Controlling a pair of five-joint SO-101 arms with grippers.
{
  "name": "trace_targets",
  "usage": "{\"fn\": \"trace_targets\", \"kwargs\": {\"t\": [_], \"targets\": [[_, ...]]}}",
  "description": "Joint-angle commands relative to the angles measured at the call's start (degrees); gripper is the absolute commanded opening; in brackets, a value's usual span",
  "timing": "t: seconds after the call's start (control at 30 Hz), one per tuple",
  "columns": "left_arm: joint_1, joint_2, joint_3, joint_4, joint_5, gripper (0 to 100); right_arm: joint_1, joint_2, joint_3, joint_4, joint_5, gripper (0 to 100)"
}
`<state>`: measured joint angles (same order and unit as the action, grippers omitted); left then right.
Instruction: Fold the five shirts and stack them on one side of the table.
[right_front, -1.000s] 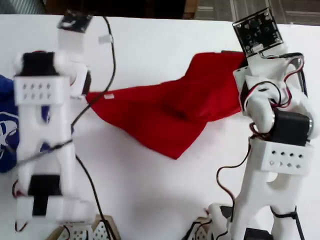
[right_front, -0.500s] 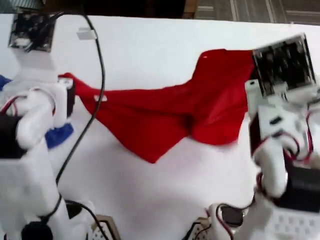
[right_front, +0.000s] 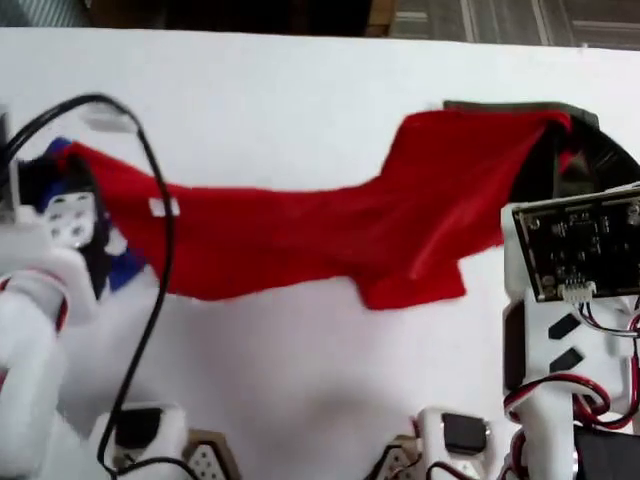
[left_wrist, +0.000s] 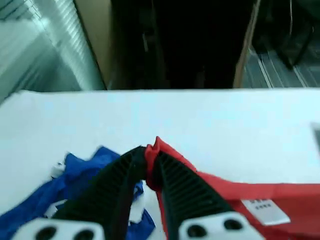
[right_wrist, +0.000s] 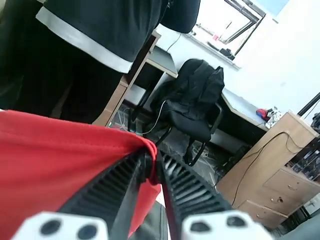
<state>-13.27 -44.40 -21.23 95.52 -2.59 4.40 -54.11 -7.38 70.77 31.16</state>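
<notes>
Red shirt (right_wrist: 60, 150) pinched in right pincer (right_wrist: 151, 162).

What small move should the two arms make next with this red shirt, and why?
Probably lower both ends together to lay it flat. The left gripper and right gripper each pinch an end of the red shirt, and its middle is stretched over the table.

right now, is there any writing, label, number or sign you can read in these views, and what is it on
No text can be read here.
White tag sewn on the red shirt: rows of dark print, too blurred to read.
Circuit board on the right arm: small white markings, too small to read.
</notes>
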Motion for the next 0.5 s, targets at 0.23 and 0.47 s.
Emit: {"fn": "trace_targets", "kwargs": {"t": [0.23,0.47], "targets": [[-1.14,-0.26,-0.04,-0.26,3.25,3,0.57,-0.84,-1.93,-2.95,-0.44,1.9],[-1.41,-0.7,-0.31,5.89,2.9,3,0.57,-3.21,-7.21,0.66,-0.44,1.9]]}}
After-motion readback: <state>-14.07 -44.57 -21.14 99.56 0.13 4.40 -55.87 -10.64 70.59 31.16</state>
